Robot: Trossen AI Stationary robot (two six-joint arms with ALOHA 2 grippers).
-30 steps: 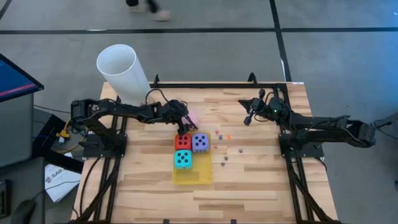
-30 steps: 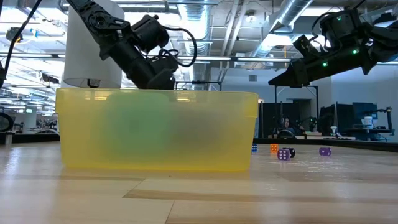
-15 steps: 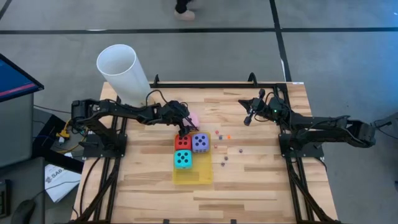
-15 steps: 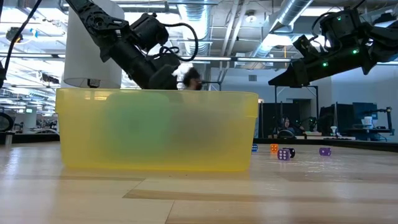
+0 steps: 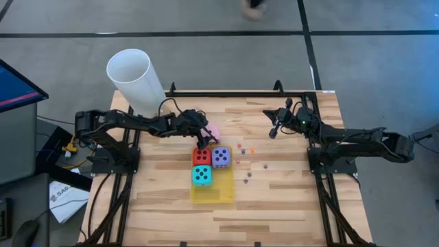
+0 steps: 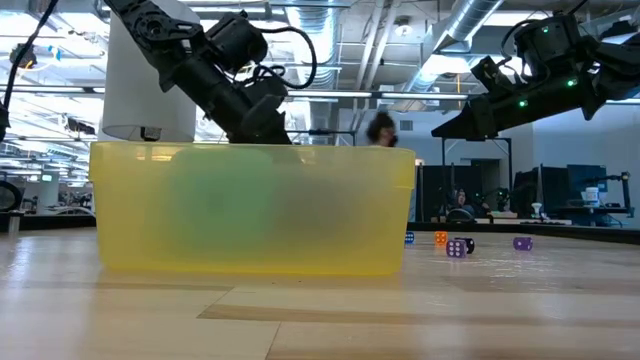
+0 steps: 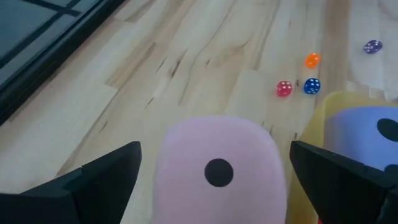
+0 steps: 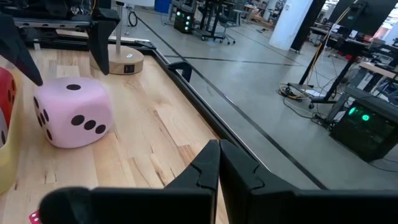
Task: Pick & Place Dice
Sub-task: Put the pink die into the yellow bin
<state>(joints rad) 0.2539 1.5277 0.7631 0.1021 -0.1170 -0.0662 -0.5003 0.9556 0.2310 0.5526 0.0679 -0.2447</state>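
We see the left gripper (image 7: 214, 180) spread wide on both sides of the pink die (image 7: 219, 171), which sits on the table just beyond the yellow tray (image 5: 211, 192) (3 dice already inside); right gripper (image 8: 217, 165) waits shut, far right.

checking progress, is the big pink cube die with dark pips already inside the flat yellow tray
No, the big pink cube die sits on the bare wooden table beside the yellow tray, between the open left gripper's fingers.

Pale wood table (image 5: 288, 199) – translucent plastic tray (image 6: 250, 210).
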